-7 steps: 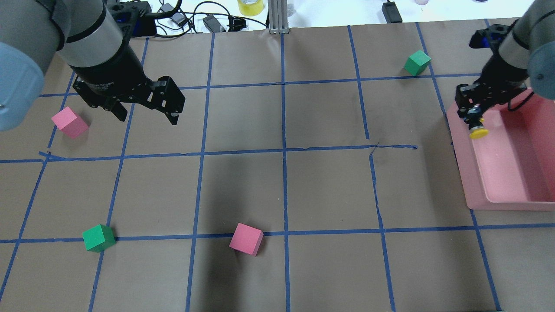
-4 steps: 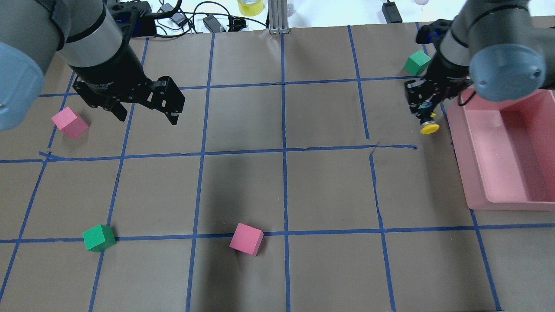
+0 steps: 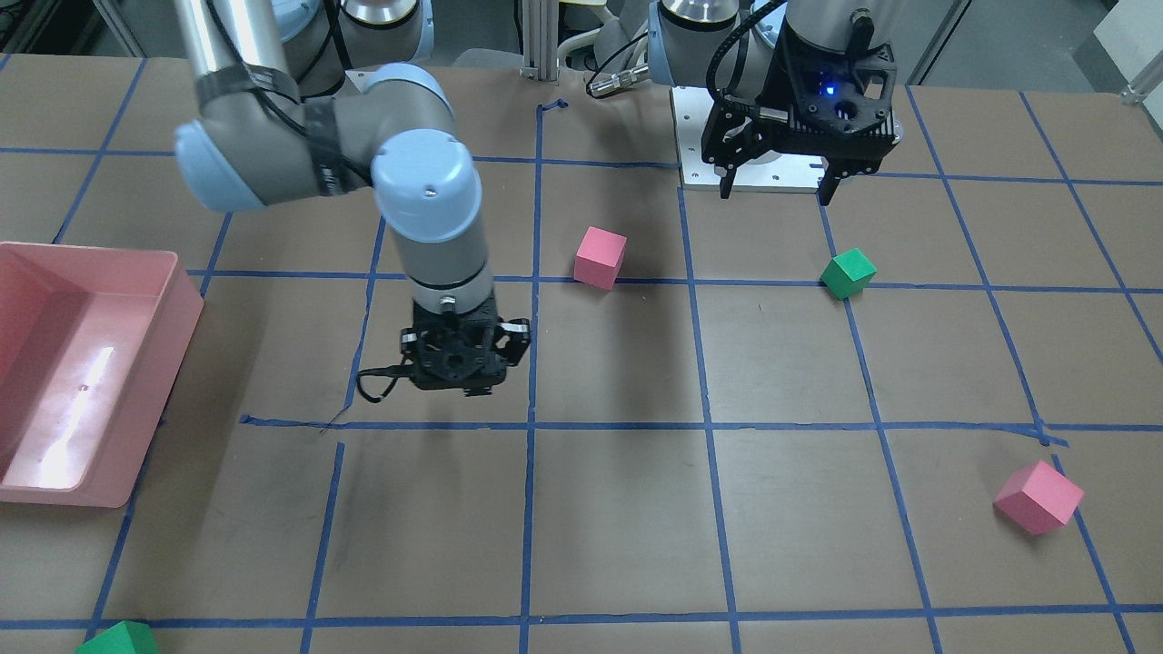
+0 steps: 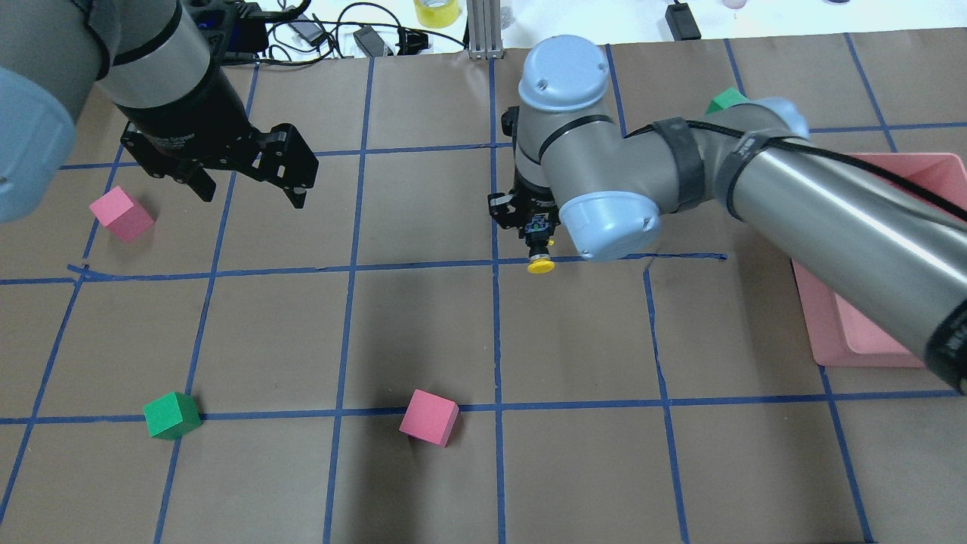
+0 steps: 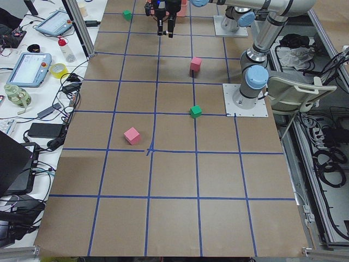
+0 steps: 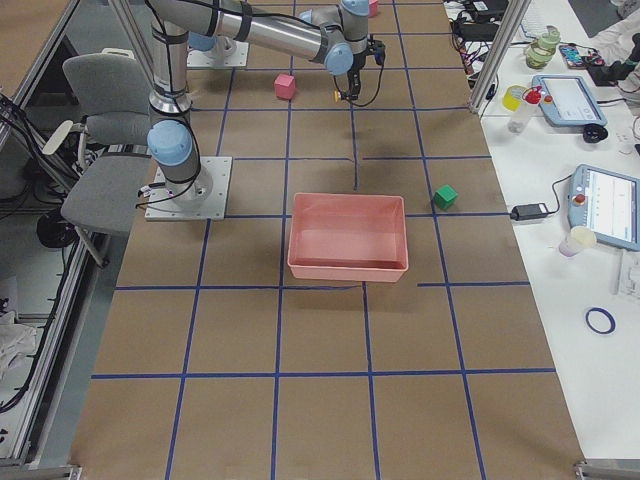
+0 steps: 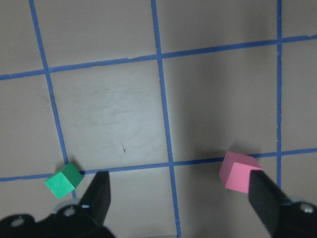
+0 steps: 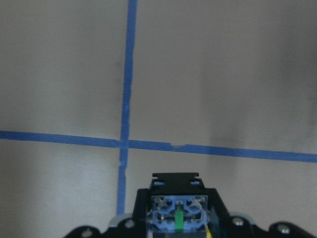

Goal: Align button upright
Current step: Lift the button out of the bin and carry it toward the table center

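The button [image 4: 541, 264] has a yellow cap and a black body. My right gripper [image 4: 538, 240] is shut on it and holds it above the table's middle, near a blue tape crossing, with the cap pointing away from the gripper. The right wrist view shows its base block [image 8: 178, 218] between the jaws. In the front view my right gripper [image 3: 454, 368] hides the button. My left gripper [image 4: 253, 195] is open and empty above the left part of the table; it also shows in the front view [image 3: 778, 193] and the left wrist view [image 7: 181, 198].
A pink tray [image 4: 838, 332] stands at the right edge. Pink cubes [image 4: 121, 214] [image 4: 428, 418] and green cubes [image 4: 172, 415] [image 4: 727, 98] are scattered on the brown paper. Cables and a tape roll [image 4: 437, 11] lie beyond the far edge.
My right arm has swung left, from over the pink tray to the table's middle, carrying the button. My left gripper has barely moved and stays open.
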{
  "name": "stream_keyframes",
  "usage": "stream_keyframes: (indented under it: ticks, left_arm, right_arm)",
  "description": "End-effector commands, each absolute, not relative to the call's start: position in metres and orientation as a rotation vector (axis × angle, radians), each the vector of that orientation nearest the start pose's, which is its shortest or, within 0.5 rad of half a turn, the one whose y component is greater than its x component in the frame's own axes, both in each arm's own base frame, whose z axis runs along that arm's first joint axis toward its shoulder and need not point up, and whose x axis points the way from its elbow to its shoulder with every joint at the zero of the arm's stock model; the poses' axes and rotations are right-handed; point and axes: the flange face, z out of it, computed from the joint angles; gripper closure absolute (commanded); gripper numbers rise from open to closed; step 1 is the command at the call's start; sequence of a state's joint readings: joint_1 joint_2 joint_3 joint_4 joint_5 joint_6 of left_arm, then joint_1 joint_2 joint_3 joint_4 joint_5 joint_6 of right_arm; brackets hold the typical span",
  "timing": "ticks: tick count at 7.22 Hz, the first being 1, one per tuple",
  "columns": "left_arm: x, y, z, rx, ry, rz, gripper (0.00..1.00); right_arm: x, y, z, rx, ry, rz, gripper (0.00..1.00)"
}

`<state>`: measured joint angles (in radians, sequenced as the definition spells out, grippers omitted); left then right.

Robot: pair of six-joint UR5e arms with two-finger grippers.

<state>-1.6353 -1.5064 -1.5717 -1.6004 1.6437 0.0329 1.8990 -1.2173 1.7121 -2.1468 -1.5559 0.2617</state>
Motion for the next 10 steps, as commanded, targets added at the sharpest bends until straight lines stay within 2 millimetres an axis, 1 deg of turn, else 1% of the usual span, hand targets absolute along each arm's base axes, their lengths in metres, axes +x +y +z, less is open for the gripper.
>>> stream_keyframes:
  ticks: [1, 2, 3, 4, 6, 7, 8, 9, 10]
  left_arm:
    - [-0.150, -0.465, 0.505, 0.133, 3.003, -0.043, 0.00]
    - [-0.150, -0.473, 0.503, 0.129, 2.993, -0.096, 0.00]
    - [-0.151, -0.479, 0.497, 0.127, 2.995, -0.099, 0.00]
    - [-0.153, -0.481, 0.504, 0.119, 2.999, -0.121, 0.00]
    - [-0.155, -0.489, 0.495, 0.094, 3.008, -0.082, 0.00]
    - [-0.156, -0.489, 0.492, 0.072, 3.007, -0.076, 0.00]
    - [-0.156, -0.494, 0.487, 0.074, 3.011, -0.110, 0.00]
    - [-0.159, -0.494, 0.483, 0.075, 3.013, -0.143, 0.00]
    - [-0.159, -0.489, 0.478, 0.075, 3.015, -0.139, 0.00]
  right_arm:
    - [0.371, -0.503, 0.250, -0.020, 3.101, -0.082, 1.00]
    - [0.376, -0.502, 0.241, -0.027, 3.104, -0.071, 1.00]
    - [0.380, -0.500, 0.224, -0.030, 3.081, -0.018, 1.00]
    - [0.381, -0.501, 0.217, -0.029, 3.078, 0.002, 1.00]
    - [0.386, -0.494, 0.213, 0.015, 3.052, 0.038, 1.00]
    - [0.386, -0.491, 0.208, 0.012, 3.058, 0.055, 1.00]
    - [0.384, -0.487, 0.200, 0.006, 3.059, 0.041, 0.89]
    - [0.381, -0.485, 0.197, 0.001, 3.059, 0.007, 0.87]
    - [0.381, -0.483, 0.195, -0.004, 3.060, 0.009, 0.87]
